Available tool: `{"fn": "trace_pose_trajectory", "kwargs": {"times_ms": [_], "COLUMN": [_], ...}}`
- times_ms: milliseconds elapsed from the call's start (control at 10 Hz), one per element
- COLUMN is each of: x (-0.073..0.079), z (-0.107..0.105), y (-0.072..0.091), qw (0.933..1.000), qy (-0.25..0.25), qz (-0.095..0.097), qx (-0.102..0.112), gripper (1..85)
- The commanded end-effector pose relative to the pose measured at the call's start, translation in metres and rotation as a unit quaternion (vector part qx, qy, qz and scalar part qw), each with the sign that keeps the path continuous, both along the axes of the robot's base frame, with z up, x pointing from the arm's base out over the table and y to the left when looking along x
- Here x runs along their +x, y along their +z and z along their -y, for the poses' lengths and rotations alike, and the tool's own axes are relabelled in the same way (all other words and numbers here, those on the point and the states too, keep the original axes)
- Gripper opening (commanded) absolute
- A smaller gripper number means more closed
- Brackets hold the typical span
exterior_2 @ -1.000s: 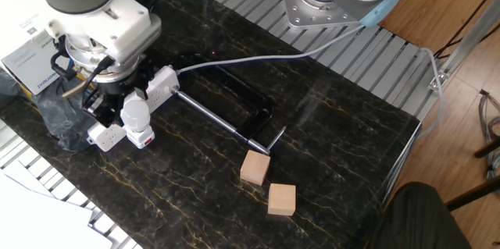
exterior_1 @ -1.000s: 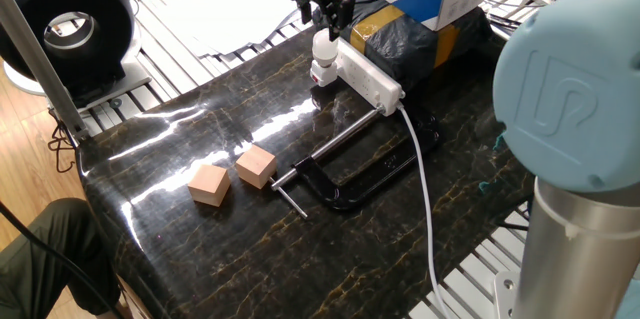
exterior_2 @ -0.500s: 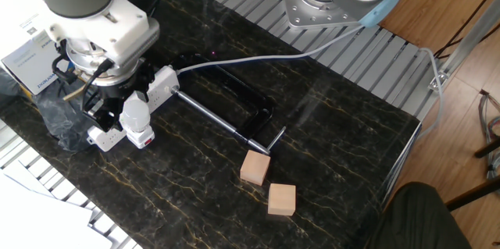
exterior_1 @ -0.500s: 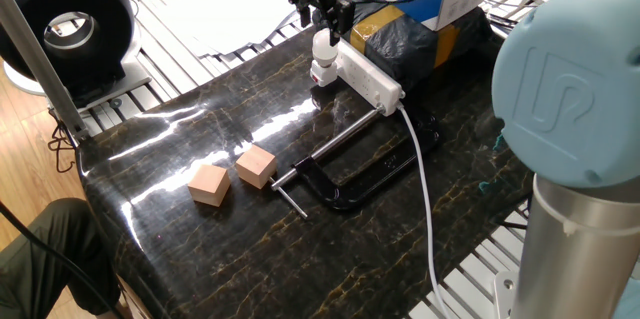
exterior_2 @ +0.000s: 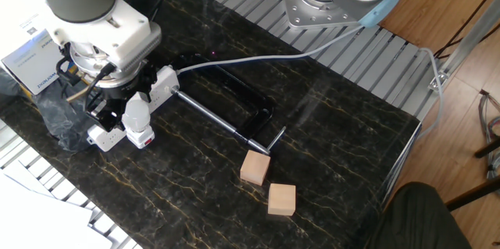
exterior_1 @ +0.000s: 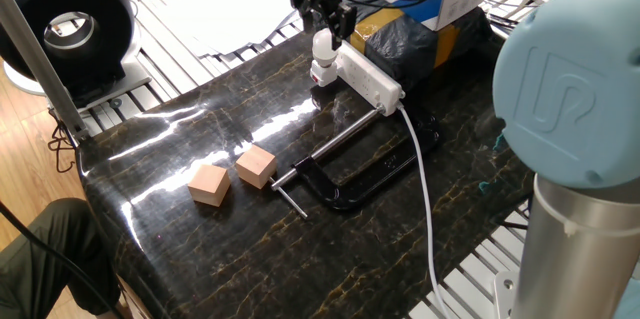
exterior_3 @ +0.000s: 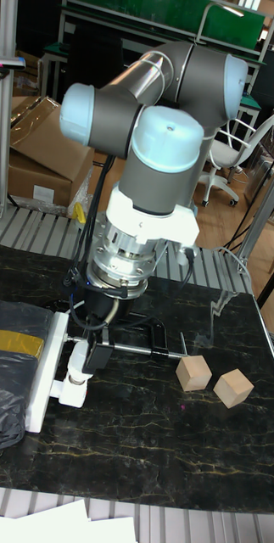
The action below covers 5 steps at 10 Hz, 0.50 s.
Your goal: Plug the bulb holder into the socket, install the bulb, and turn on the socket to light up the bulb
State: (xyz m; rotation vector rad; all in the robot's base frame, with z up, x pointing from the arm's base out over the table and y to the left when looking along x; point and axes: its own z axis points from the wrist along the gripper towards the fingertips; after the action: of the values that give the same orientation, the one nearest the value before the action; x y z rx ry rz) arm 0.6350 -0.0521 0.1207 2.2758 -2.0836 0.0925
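Observation:
The socket point(exterior_1: 370, 75) is a long white strip lying along the table's far edge, with its thick white cable running toward the front. The white bulb holder point(exterior_1: 322, 73) sits plugged in at the strip's end, its red mark facing out. The bulb point(exterior_1: 323, 49) stands upright in the holder. My gripper point(exterior_1: 324, 27) comes straight down from above, its dark fingers shut around the bulb's upper part. The other fixed view shows the bulb point(exterior_2: 135, 111), the holder point(exterior_2: 141, 136), the socket point(exterior_2: 156, 87) and the gripper point(exterior_2: 125, 101). In the tall view the gripper point(exterior_3: 87, 355) hides only one side of the bulb above the holder point(exterior_3: 74, 391).
A black C-clamp point(exterior_1: 352, 167) lies beside the strip, in front of it. Two tan wooden cubes point(exterior_1: 209, 185) point(exterior_1: 256, 167) rest near the table's front. A dark plastic-wrapped bundle point(exterior_1: 425, 34) sits behind the socket. A black round device point(exterior_1: 70, 24) stands off the table's left corner.
The gripper has turned a little about its vertical axis and shifted slightly, still around the bulb. The bulb, holder and socket keep their places.

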Motion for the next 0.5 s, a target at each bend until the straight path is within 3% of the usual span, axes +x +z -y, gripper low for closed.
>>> {"fn": "trace_pose_trajectory", "kwargs": {"times_ms": [0, 400], "x": [-0.003, -0.0002], "z": [-0.0035, -0.0037], "y": [-0.0045, -0.0047], "qw": [0.9999, 0.9998], "qy": [-0.011, -0.018], "qz": [0.001, 0.007], "qx": [0.002, 0.001], "gripper": [67.0, 62.0]}}
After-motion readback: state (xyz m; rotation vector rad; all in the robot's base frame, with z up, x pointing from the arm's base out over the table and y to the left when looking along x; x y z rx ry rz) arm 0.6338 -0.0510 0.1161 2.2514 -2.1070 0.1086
